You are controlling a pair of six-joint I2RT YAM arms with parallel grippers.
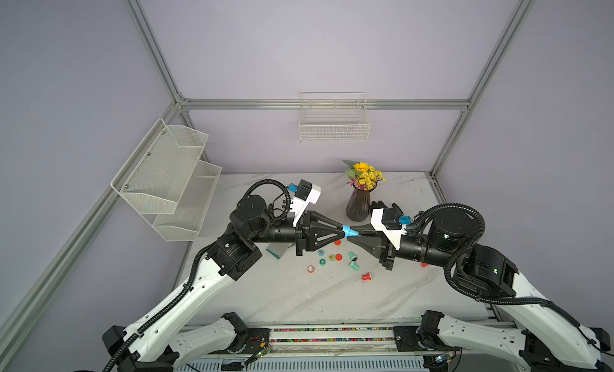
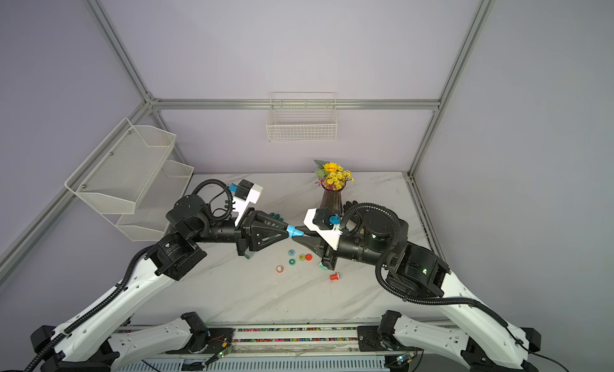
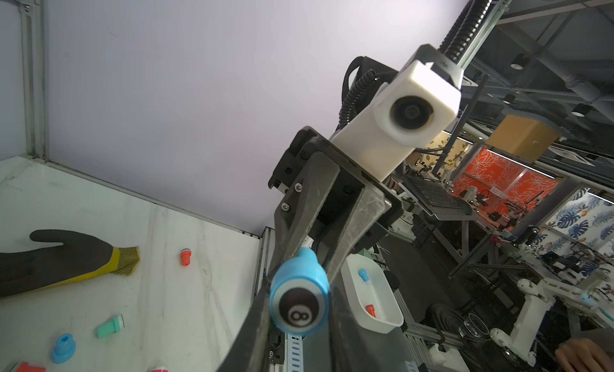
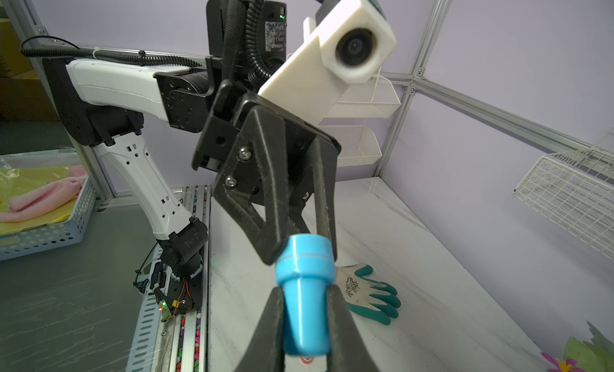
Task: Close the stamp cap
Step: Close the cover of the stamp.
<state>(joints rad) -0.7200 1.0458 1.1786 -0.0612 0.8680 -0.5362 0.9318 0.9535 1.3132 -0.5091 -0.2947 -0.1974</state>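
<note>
Two robot arms (image 1: pixel 186 297). Two gloves: a black glove (image 3: pixel 66 254) far right, a green-and-white glove (image 4: pixel 362 289) left. One vase (image 1: pixel 358 204) of flowers. One wire basket (image 1: pixel 334 128), one two-tier shelf (image 1: pixel 172 181). One blue stamp (image 1: pixel 350 232) in the air. On the table (image 1: pixel 299 297): two teal stamps (image 1: pixel 353 255), at least two red stamps (image 1: pixel 366 276), five small round caps (image 1: pixel 321 253).

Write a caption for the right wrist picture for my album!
Left and right jaws clamp a blue stamp between them, above a marble table.
</note>
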